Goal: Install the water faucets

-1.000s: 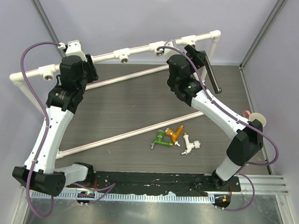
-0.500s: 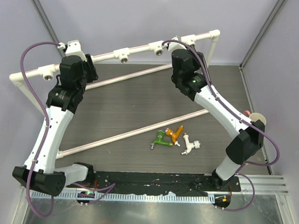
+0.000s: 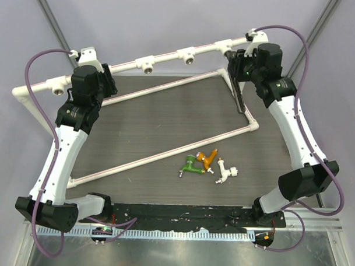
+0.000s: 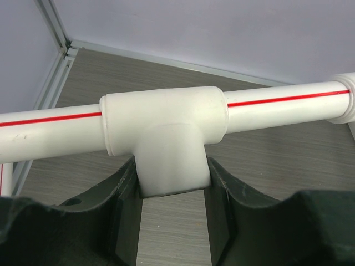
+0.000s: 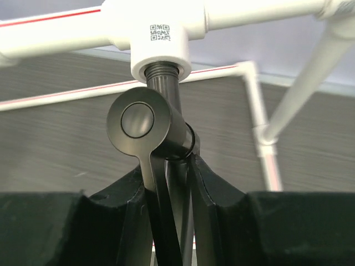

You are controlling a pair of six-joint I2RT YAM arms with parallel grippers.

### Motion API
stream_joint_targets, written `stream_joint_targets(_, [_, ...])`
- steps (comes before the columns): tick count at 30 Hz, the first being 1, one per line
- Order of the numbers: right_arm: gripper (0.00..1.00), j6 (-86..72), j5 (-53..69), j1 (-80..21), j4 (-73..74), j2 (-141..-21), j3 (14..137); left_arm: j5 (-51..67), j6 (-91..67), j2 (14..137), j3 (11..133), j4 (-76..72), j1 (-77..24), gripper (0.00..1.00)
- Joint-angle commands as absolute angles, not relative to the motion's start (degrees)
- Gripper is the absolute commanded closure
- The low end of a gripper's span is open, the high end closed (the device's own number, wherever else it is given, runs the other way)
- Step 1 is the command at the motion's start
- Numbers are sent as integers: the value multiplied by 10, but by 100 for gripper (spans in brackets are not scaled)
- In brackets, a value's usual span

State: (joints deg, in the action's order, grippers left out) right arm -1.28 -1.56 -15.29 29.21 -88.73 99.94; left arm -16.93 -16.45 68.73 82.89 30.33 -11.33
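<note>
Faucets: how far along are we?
None looks fully seated. In hand: right hand holds the black faucet, its threaded end at a tee socket; left hand grips another tee. Left: green faucet, orange faucet and white faucet lie loose on the table.

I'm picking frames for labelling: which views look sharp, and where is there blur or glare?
Top external: evenly lit, sharp throughout, no glare. Left wrist: tee socket crisp, foreground dark. Right wrist: black faucet sharp with mild sheen; corner pipe behind it is blurred.
</note>
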Motion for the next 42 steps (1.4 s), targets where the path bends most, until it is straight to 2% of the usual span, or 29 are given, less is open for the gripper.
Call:
stream_joint_targets(1, [85,-241,198,-80,155,-867,982,-233,-163,664,839,299,-90,100])
stream_joint_targets(4, [86,-349,305,-37,45,-862,927,-233,-163,664,839,299,-89,100])
stream_joint_targets(6, [87,-477,368,-11,-37,-860,892,-232,-163,664,839,299,-89,100])
stream_joint_targets(10, [86,-725,423,19,-333,-873,793,-231,-163,664,839,298,-89,100])
stream_joint_targets(11, [86,-823,426,22,-381,-879,781,-230,-163,663,839,297,-89,100])
stream_joint_targets(15, [87,-1017,403,27,-580,-915,737,-229,-163,663,838,298,-89,100])
stream_joint_targets(18, [87,-1114,374,28,-698,-943,711,-229,-163,662,838,297,-89,100])
stream_joint_targets(20, [86,-1126,366,28,-708,-947,704,-230,-163,661,838,298,-90,100])
stream_joint_targets(23, [82,-1103,367,29,-688,-932,691,-229,-163,662,838,298,-89,100])
stream_joint_targets(27, [55,-1039,380,36,-604,-895,682,-229,-163,663,839,298,-89,100])
stream_joint_targets(28, [43,-997,383,38,-581,-886,682,-229,-163,663,839,298,-89,100])
stream_joint_targets(30, [33,-943,391,45,-497,-855,686,-229,-163,663,838,298,-89,100])
stream_joint_targets(31, [25,-880,391,47,-461,-841,688,-228,-163,663,838,298,-90,100])
stream_joint_targets(32, [22,-834,390,49,-417,-832,694,-229,-163,664,838,298,-89,100])
stream_joint_targets(33, [17,-790,383,49,-317,-809,713,-228,-163,664,839,297,-89,100])
stream_joint_targets(35, [14,-645,360,48,-208,-791,740,-228,-163,662,838,298,-89,100])
stream_joint_targets(36, [12,-603,321,49,-107,-774,766,-228,-163,662,838,297,-89,100])
stream_joint_targets(42, [12,-377,217,43,90,-743,838,-226,-164,663,839,298,-89,100])
